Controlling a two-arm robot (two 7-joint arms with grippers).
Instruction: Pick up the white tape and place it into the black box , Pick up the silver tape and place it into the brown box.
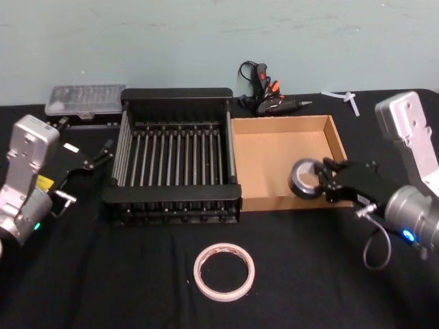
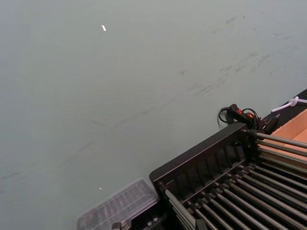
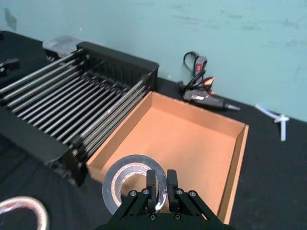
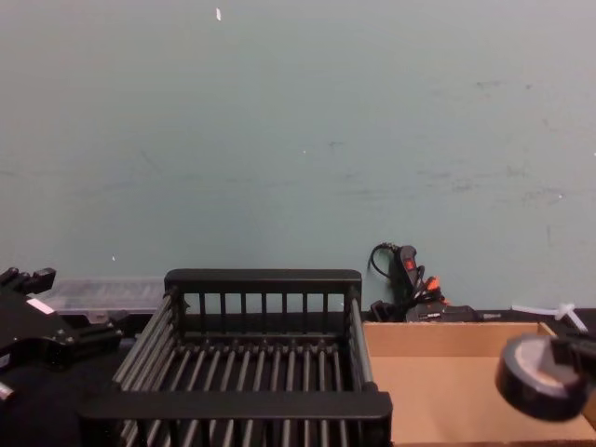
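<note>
My right gripper (image 1: pixel 321 179) is shut on the rim of the silver tape (image 1: pixel 300 179), a dark grey roll with a pale core. It holds the roll upright above the front part of the brown box (image 1: pixel 274 154). In the right wrist view the two fingers pinch the silver tape (image 3: pixel 111 187) over the near end of the brown box (image 3: pixel 187 143). The white tape (image 1: pixel 198 272) lies flat on the black table, in front of the black box (image 1: pixel 177 94). My left gripper (image 1: pixel 103 152) is parked to the left of the black box.
A glue gun with its cable (image 1: pixel 271 96) lies behind the brown box near the wall. At the back left sits a clear plastic case (image 1: pixel 86 99). A white plastic strip (image 1: pixel 346 98) lies at the back right. The two boxes stand side by side, touching.
</note>
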